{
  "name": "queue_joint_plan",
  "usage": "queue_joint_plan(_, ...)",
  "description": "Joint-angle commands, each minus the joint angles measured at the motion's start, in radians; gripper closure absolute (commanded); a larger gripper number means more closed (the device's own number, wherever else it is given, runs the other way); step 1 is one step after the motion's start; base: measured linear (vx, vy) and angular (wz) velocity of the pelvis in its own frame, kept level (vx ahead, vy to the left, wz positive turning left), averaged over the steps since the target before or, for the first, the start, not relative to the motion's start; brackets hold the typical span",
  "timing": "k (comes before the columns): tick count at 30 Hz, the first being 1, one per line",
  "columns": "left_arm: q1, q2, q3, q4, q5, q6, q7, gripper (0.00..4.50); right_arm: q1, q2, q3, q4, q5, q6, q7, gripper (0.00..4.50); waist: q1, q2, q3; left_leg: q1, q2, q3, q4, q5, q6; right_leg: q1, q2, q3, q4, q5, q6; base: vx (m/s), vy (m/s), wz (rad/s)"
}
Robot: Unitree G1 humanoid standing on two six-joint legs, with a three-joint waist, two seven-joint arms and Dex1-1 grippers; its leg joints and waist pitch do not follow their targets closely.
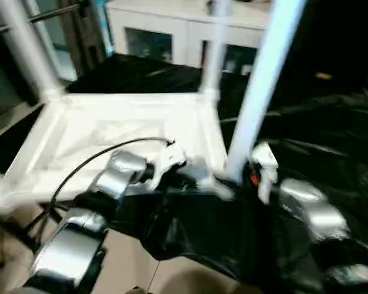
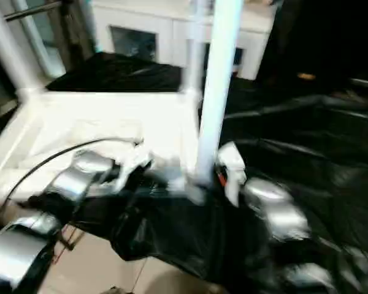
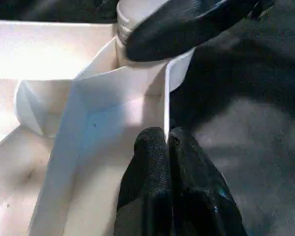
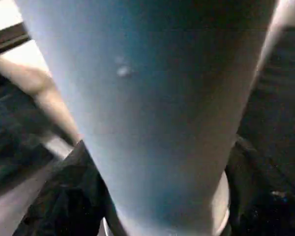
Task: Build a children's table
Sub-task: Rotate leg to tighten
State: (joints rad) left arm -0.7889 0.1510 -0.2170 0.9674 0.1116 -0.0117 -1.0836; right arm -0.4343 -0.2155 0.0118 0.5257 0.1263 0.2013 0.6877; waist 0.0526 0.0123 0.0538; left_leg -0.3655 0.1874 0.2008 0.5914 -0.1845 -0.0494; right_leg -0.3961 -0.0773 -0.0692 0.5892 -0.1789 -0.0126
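With the tabletop [image 1: 110, 138] lying ribs-up on the black sheet [image 1: 331, 153], three legs stand in corner sockets: two at the far corners, beyond both pincers, and a near leg [image 1: 257, 92] rising just beside the right pincer [image 1: 257, 174]. The fourth corner, off to the left pincer's outer side, runs out of frame, so I cannot tell whether its leg is in. I judge the build more than half done, with the near leg perhaps needing to be seated firmly and that last corner to be checked.

The left pincer [image 3: 166, 147] is closed, its fingertips pinching the thin rim of the tabletop, just short of the socket where the near leg stands. The head views blur that pinch; the left wrist view makes it plain and also shows a black finger [image 3: 187, 24] of the other pincer lying against the leg's base. The right wrist view has the leg pressed close in front of it, but whether the right pincer clasps it I cannot tell.
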Motion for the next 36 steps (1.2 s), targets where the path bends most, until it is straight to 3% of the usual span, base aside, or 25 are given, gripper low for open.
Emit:
queue_joint_plan(1,-0.075,-0.092,0.031,-0.002,-0.027,0.005,0.165,4.50,-0.001,0.124,0.061,0.095,-0.032,0.018,-0.129,1.78,-0.009,-0.004,-0.052,0.023,0.045,-0.036,-0.079,-0.335,0.002,0.027,-0.082,0.041,-0.108,-0.526,-0.143,0.000,0.000,0.00)
queue_joint_plan(5,-0.092,-0.123,0.040,0.019,-0.023,0.007,0.248,4.50,-0.030,0.177,0.053,0.137,-0.044,-0.015,-0.223,1.78,-0.018,-0.001,-0.053,0.030,0.042,-0.036,-0.079,-0.363,0.003,0.021,-0.078,0.038,-0.114,-0.521,-0.143,0.000,0.000,0.00)
queue_joint_plan(7,-0.097,-0.141,0.037,0.034,-0.013,-0.013,0.272,4.50,-0.057,0.198,0.059,0.175,-0.078,-0.066,-0.253,1.78,-0.020,-0.002,-0.053,0.022,0.043,-0.036,-0.082,-0.356,0.011,0.024,-0.078,0.039,-0.110,-0.488,-0.151,0.000,0.000,0.00)
queue_joint_plan(10,-0.092,-0.143,0.033,0.034,-0.012,-0.031,0.252,4.50,-0.065,0.199,0.065,0.185,-0.085,-0.083,-0.238,1.06,-0.020,-0.001,-0.055,0.023,0.045,-0.034,-0.083,-0.349,0.018,0.027,-0.078,0.041,-0.109,-0.450,-0.161,0.000,0.000,0.00)
queue_joint_plan(14,-0.057,-0.124,0.006,0.003,-0.018,-0.079,0.143,4.50,-0.062,0.169,0.081,0.159,-0.069,-0.089,-0.130,0.70,-0.021,-0.004,-0.056,0.017,0.045,-0.033,-0.084,-0.334,0.035,0.035,-0.079,0.044,-0.102,-0.399,-0.181,0.000,0.000,0.00)
queue_joint_plan(16,-0.036,-0.105,-0.009,-0.022,-0.024,-0.092,0.086,4.50,-0.048,0.133,0.105,0.127,-0.068,-0.099,-0.065,0.60,-0.020,-0.008,-0.058,0.013,0.047,-0.032,-0.083,-0.308,0.044,0.039,-0.081,0.046,-0.096,-0.365,-0.190,0.000,0.000,0.00)
queue_joint_plan(18,-0.026,-0.094,-0.017,-0.035,-0.024,-0.097,0.063,4.50,-0.038,0.109,0.117,0.108,-0.063,-0.109,-0.016,0.60,-0.018,-0.003,-0.061,0.010,0.048,-0.029,-0.080,-0.273,0.058,0.043,-0.081,0.047,-0.090,-0.309,-0.208,0.000,0.000,0.00)
queue_joint_plan(20,-0.014,-0.074,-0.028,-0.050,-0.021,-0.105,0.039,4.50,-0.019,0.063,0.131,0.070,-0.049,-0.117,0.067,0.60,-0.014,-0.010,-0.064,0.009,0.048,-0.025,-0.075,-0.236,0.078,0.047,-0.080,0.048,-0.083,-0.253,-0.224,0.000,0.000,0.00)
queue_joint_plan(22,-0.010,-0.066,-0.030,-0.056,-0.020,-0.106,0.032,4.50,-0.011,0.044,0.130,0.055,-0.042,-0.121,0.098,0.60,-0.012,-0.006,-0.067,0.008,0.048,-0.023,-0.072,-0.192,0.096,0.047,-0.079,0.048,-0.075,-0.195,-0.244,0.000,0.000,0.00)
queue_joint_plan(23,-0.007,-0.060,-0.031,-0.062,-0.019,-0.109,0.029,4.50,-0.004,0.030,0.126,0.042,-0.034,-0.121,0.118,0.60,-0.005,-0.012,-0.071,0.007,0.050,-0.022,-0.069,-0.160,0.109,0.050,-0.079,0.046,-0.066,-0.157,-0.256,0.000,0.000,0.00)
queue_joint_plan(25,-0.004,-0.052,-0.028,-0.068,-0.020,-0.111,0.022,4.50,0.002,0.017,0.117,0.028,-0.025,-0.117,0.142,0.60,-0.002,-0.011,-0.069,0.003,0.051,-0.021,-0.068,-0.137,0.119,0.050,-0.076,0.044,-0.062,-0.127,-0.265,0.000,0.000,0.00)
queue_joint_plan(28,0.015,-0.021,-0.023,-0.099,-0.027,-0.112,-0.029,4.50,0.022,-0.027,0.102,-0.013,-0.003,-0.111,0.222,0.60,0.008,-0.018,-0.070,0.006,0.055,-0.020,-0.067,-0.139,0.124,0.052,-0.078,0.044,-0.059,-0.127,-0.266,0.000,0.000,0.00)
queue_joint_plan(30,0.033,0.002,-0.023,-0.129,-0.034,-0.105,-0.066,4.50,0.037,-0.059,0.100,-0.042,0.014,-0.105,0.280,0.60,0.015,-0.006,-0.068,0.007,0.056,-0.019,-0.067,-0.152,0.123,0.048,-0.077,0.044,-0.060,-0.139,-0.266,0.000,0.000,0.00)
queue_joint_plan(31,0.050,0.020,-0.027,-0.160,-0.037,-0.094,-0.096,4.50,0.043,-0.083,0.101,-0.059,0.032,-0.091,0.331,0.60,0.014,-0.011,-0.067,0.006,0.056,-0.018,-0.068,-0.162,0.119,0.048,-0.076,0.045,-0.062,-0.146,-0.263,0.000,0.000,0.00)
queue_joint_plan(32,0.050,0.020,-0.027,-0.160,-0.037,-0.094,-0.096,4.50,0.043,-0.083,0.101,-0.059,0.032,-0.091,0.331,0.60,0.016,-0.004,-0.067,0.007,0.056,-0.019,-0.068,-0.168,0.116,0.048,-0.077,0.044,-0.062,-0.152,-0.264,0.000,0.000,0.00)
queue_joint_plan(34,0.066,0.034,-0.035,-0.189,-0.044,-0.084,-0.130,4.50,0.049,-0.101,0.105,-0.073,0.042,-0.083,0.368,0.60,0.015,-0.012,-0.066,0.008,0.057,-0.019,-0.070,-0.182,0.107,0.048,-0.077,0.044,-0.065,-0.176,-0.260,0.000,0.000,0.00)
queue_joint_plan(35,0.069,0.037,-0.037,-0.195,-0.047,-0.081,-0.137,4.50,0.051,-0.104,0.106,-0.076,0.043,-0.083,0.374,0.60,0.018,-0.010,-0.066,0.008,0.058,-0.019,-0.070,-0.185,0.101,0.046,-0.078,0.045,-0.065,-0.191,-0.258,0.000,0.000,0.00)
queue_joint_plan(36,0.076,0.043,-0.040,-0.208,-0.049,-0.076,-0.147,4.50,0.055,-0.110,0.105,-0.084,0.051,-0.073,0.391,0.60,0.017,-0.017,-0.065,0.007,0.056,-0.018,-0.070,-0.186,0.097,0.045,-0.077,0.044,-0.067,-0.203,-0.252,0.000,0.000,0.00)
